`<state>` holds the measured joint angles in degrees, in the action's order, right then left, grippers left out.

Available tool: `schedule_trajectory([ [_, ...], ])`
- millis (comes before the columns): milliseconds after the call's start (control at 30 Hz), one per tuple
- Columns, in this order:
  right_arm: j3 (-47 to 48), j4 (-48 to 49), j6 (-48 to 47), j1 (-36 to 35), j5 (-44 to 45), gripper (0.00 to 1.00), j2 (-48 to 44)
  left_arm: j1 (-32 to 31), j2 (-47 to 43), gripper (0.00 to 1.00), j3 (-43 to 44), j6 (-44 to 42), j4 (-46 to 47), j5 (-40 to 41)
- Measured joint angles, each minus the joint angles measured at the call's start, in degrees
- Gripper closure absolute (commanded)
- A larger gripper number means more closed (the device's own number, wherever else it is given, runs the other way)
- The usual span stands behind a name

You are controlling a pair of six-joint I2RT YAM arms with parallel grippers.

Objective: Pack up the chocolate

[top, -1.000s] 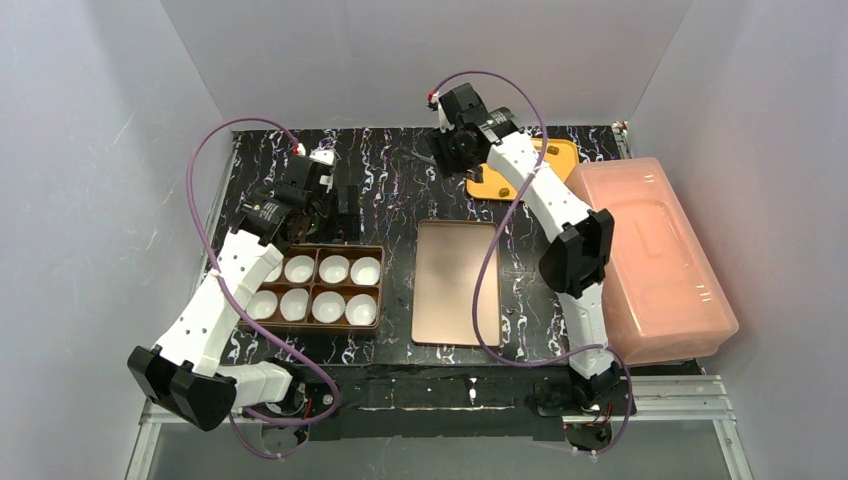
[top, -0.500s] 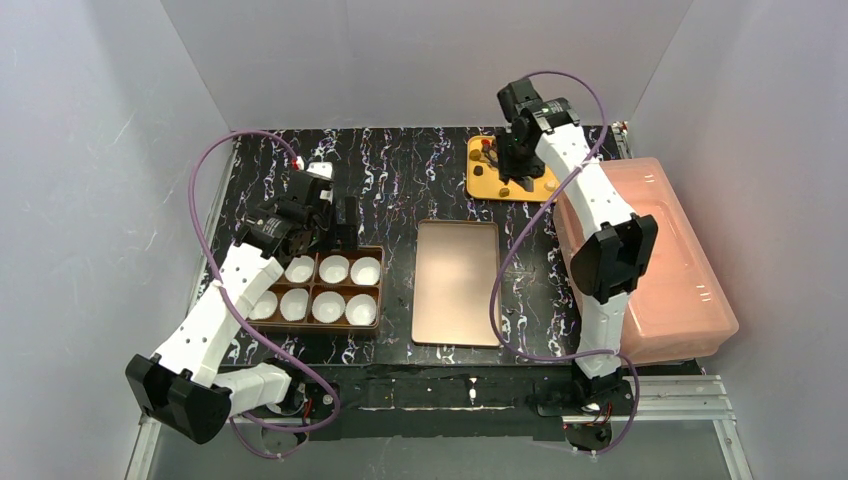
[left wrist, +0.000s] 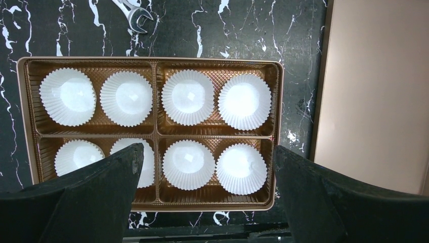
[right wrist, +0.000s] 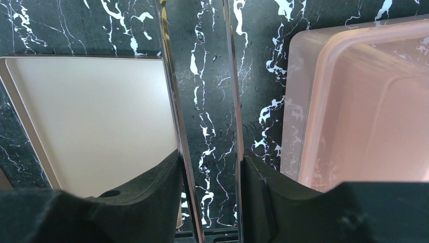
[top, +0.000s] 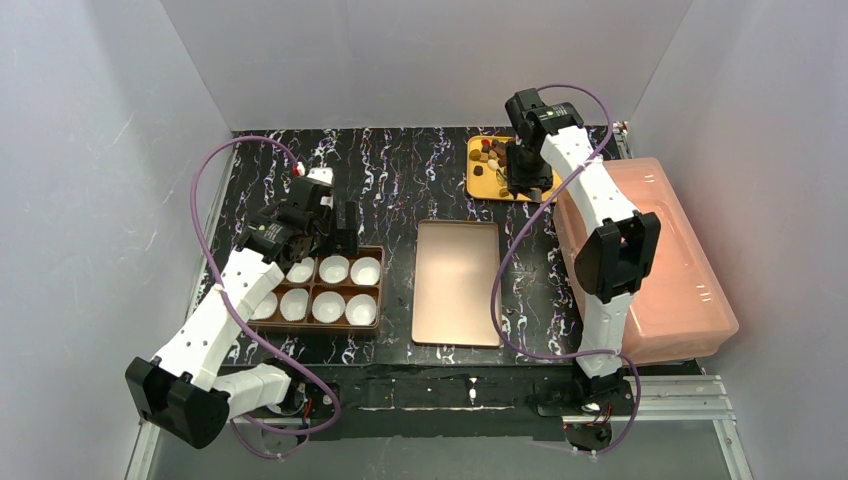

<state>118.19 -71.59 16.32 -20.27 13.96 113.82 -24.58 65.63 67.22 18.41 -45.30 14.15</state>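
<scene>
The chocolate [top: 492, 152] is a small pile of brown, tan and cream chunks on an orange plate [top: 480, 182] at the back of the table. My right gripper [top: 522, 170] hovers over that plate, just right of the chunks. It is shut on a pair of metal tongs [right wrist: 169, 76], whose two thin blades stand apart and point forward in the right wrist view; the gripper [right wrist: 210, 167] shows there too. My left gripper [top: 330, 222] is open and empty above the far edge of the brown tray [top: 318, 326] of white paper cups [left wrist: 188, 97]. It also shows in the left wrist view [left wrist: 205, 152].
The flat copper-brown lid [top: 457, 282] lies in the middle, between the tray and a pink plastic bin [top: 650, 255] along the right edge. The lid [right wrist: 96, 116] and bin [right wrist: 364, 101] flank the tongs in the right wrist view. White walls enclose the black marbled table.
My right arm has swung from the back middle to the right and now sits over the orange plate, uncovering the chunks. My left gripper has shifted slightly toward the tray.
</scene>
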Motion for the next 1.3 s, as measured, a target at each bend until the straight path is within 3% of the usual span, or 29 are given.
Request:
schedule_trajectory([
  [633, 0.2, -0.1, -0.6, 0.1, -0.9, 0.49, 6.6, 0.0, 0.7, 0.00, 0.5, -0.5, 0.0, 0.1],
  [1033, 1.7, -0.1, -0.7, 0.4, -1.7, 0.57, 7.4, 0.0, 0.8, 0.01, 0.9, -0.7, -0.2, 0.3],
  [1300, 3.6, -0.1, -0.7, 0.5, -2.4, 0.69, 9.2, 0.0, 0.9, 0.01, 1.2, -0.8, -1.2, 0.4],
])
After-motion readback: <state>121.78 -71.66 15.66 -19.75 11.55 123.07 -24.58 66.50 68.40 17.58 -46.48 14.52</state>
